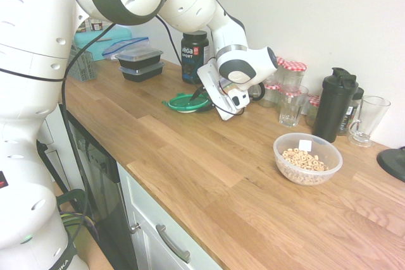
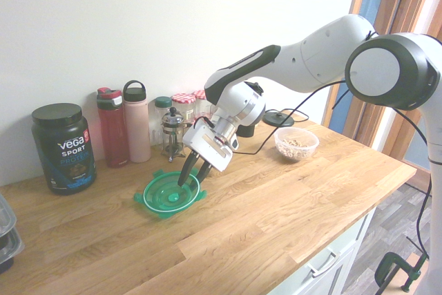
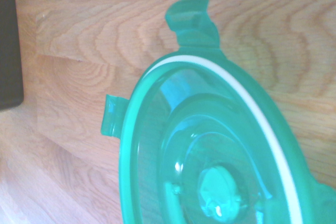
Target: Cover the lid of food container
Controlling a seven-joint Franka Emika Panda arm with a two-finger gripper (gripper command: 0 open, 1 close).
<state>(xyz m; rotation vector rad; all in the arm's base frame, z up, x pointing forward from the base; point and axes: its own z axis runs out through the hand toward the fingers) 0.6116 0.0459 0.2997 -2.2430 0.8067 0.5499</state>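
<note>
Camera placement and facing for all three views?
First exterior: above one counter end, facing the wall; arm enters from picture left, gripper far off.
Second exterior: opposite end, facing back along the counter; arm enters from right.
Wrist: on the wrist, close over the round translucent green plastic lid; no arm visible.
Both exteriors share the lid and round clear plastic cereal bowl.

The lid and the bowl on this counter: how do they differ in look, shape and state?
The lid is green, while the bowl is clear with a white label. The lid is flat with snap tabs; the bowl is deep with a plain rim. The lid has the robot's tool right at it, but the bowl stands apart, holding cereal rings. Both are round and see-through.
</note>
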